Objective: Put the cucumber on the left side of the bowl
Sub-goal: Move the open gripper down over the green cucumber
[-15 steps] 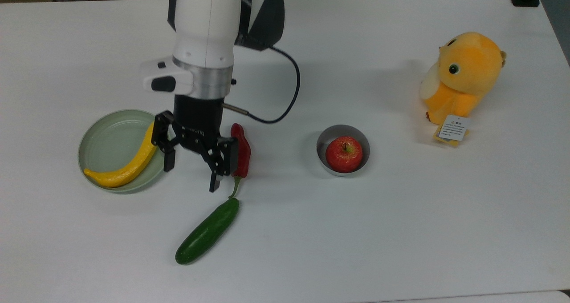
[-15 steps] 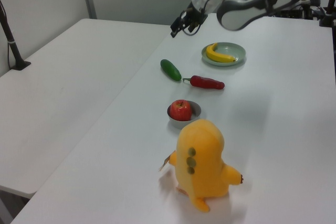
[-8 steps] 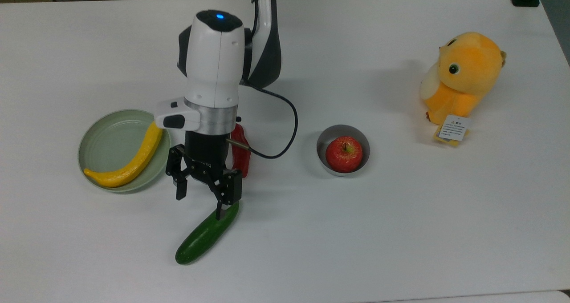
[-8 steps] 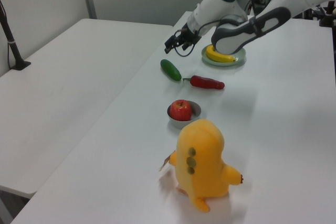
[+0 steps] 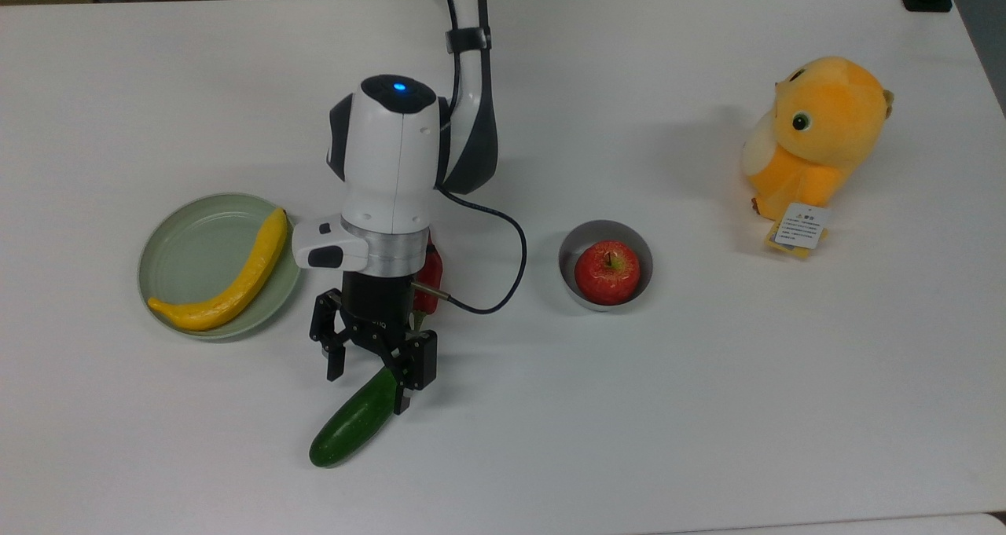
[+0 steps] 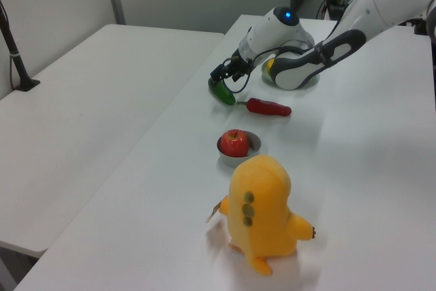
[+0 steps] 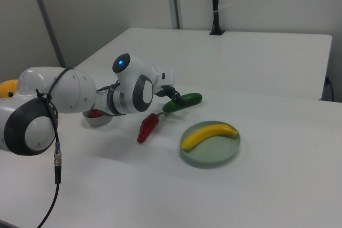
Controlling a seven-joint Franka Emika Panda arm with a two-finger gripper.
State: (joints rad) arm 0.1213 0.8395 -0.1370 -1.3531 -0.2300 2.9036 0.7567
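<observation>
the gripper [image 5: 369,382] hangs wide open astride the cucumber's [image 5: 351,421] upper end, nothing grasped yet, so the carry to the bowl [image 5: 578,240] remains.

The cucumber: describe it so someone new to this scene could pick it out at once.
On the white table, find the pale green plate holding a banana. To the top view's right of it, under the open gripper, lies the cucumber. It is smooth, dark green and round-ended, unlike the slim red chili pepper beside it.
</observation>
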